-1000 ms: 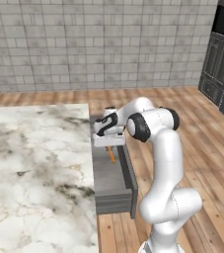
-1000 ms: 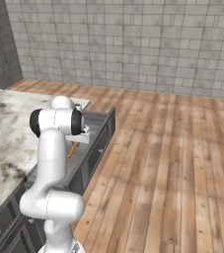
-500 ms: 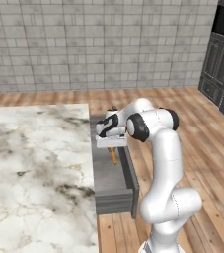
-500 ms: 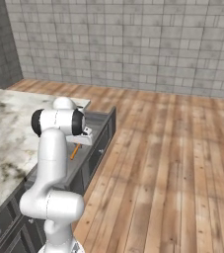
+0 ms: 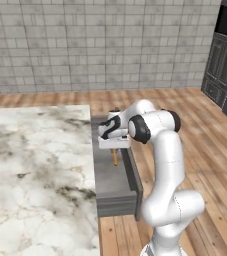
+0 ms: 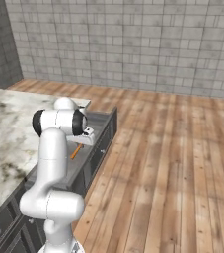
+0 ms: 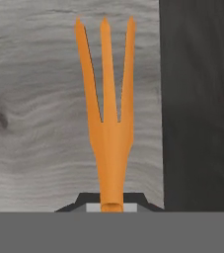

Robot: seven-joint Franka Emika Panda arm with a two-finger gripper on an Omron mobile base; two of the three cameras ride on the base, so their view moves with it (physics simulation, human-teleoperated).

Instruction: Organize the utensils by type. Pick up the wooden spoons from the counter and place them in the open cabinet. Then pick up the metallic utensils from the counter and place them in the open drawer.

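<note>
Pinching the orange fork [image 7: 107, 118], closed jaws hang over the drawer [image 5: 107, 172].

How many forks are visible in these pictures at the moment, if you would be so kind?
1. The orange fork is clamped in the gripper, tines pointing down over the open drawer. Another could be hidden behind the arm.

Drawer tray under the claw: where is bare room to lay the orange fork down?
The grey-lined drawer tray is bare from the dark front to the white marble counter. The claw holds the orange three-pronged fork above it. It is tighter beside the dark front.
</note>
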